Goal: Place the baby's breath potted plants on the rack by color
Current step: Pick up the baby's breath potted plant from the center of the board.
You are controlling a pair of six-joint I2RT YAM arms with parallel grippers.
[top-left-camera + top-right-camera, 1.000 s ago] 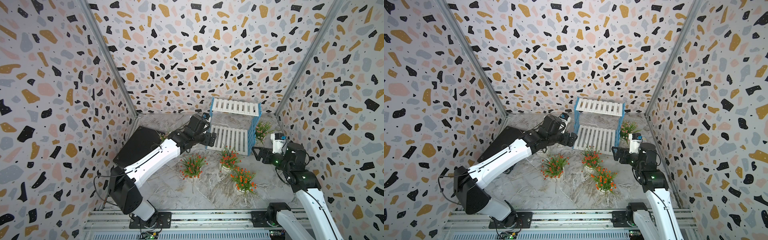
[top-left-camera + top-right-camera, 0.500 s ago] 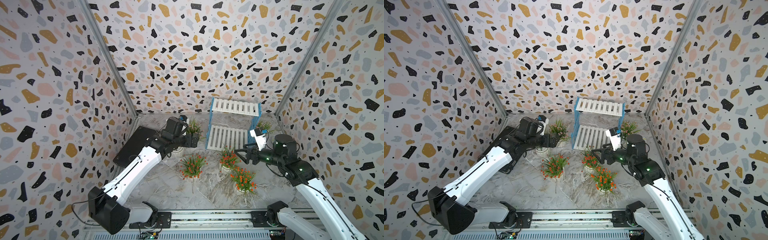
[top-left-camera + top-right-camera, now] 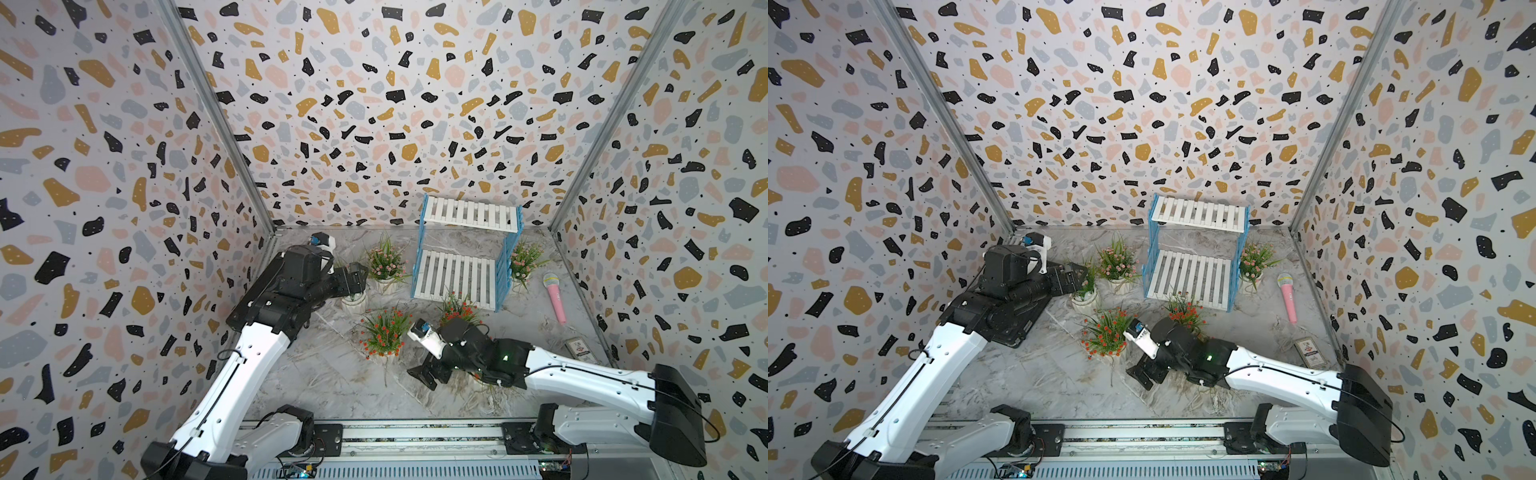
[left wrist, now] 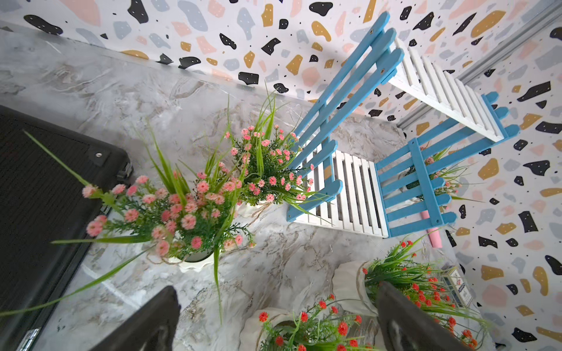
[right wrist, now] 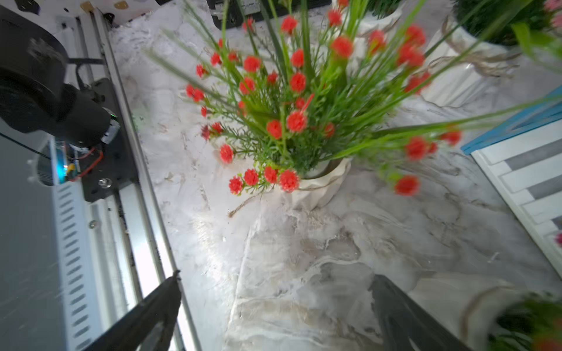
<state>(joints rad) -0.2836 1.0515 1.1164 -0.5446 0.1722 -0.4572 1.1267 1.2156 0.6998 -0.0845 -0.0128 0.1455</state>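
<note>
Since the rack [image 3: 457,274] is bare and the plants [image 3: 524,259] all sit on the table [image 3: 332,374] around it, both grippers are wide open and empty, left gripper [image 3: 353,279] over a pink plant [image 4: 176,212], right gripper [image 3: 426,373] by an orange-red plant [image 5: 289,100], probably splitting colors between arms.

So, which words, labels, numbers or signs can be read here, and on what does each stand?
None can be read.
Small box near the right wall: printing on its face, too small and blurred to read.
Pink microphone, rack: no writing visible.
</note>
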